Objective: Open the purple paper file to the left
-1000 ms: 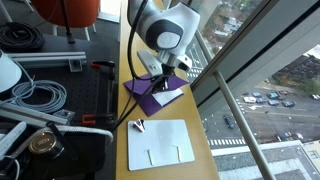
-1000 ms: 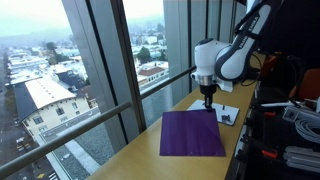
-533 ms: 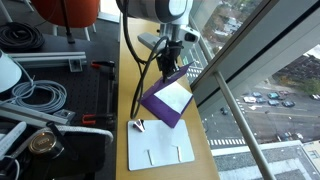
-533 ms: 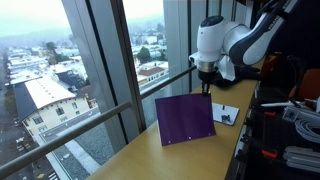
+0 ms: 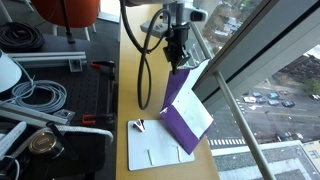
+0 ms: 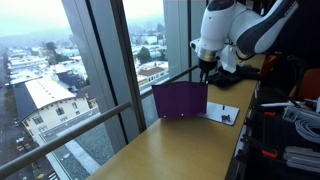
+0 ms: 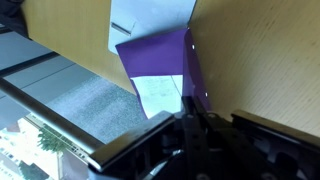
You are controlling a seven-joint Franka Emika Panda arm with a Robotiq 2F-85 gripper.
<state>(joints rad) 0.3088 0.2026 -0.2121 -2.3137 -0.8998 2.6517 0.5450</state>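
Gripper (image 5: 178,60) up high, jaws pinched almost closed on the top edge of the purple paper file (image 5: 176,115), far along the wooden ledge (image 6: 150,150) by the window, just beside the white sheet (image 5: 160,152). Cover stands steep, long axis running up toward the gripper, white inside turned to the glass on the right. Its bottom edge is visible; in the wrist view the fingers (image 7: 190,135) are a dark blur

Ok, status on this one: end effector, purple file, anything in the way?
End effector shut on the purple paper file, at the cover's top edge. Cover stands near upright, white inside showing. White sheet lies flat beside its base, not blocking.
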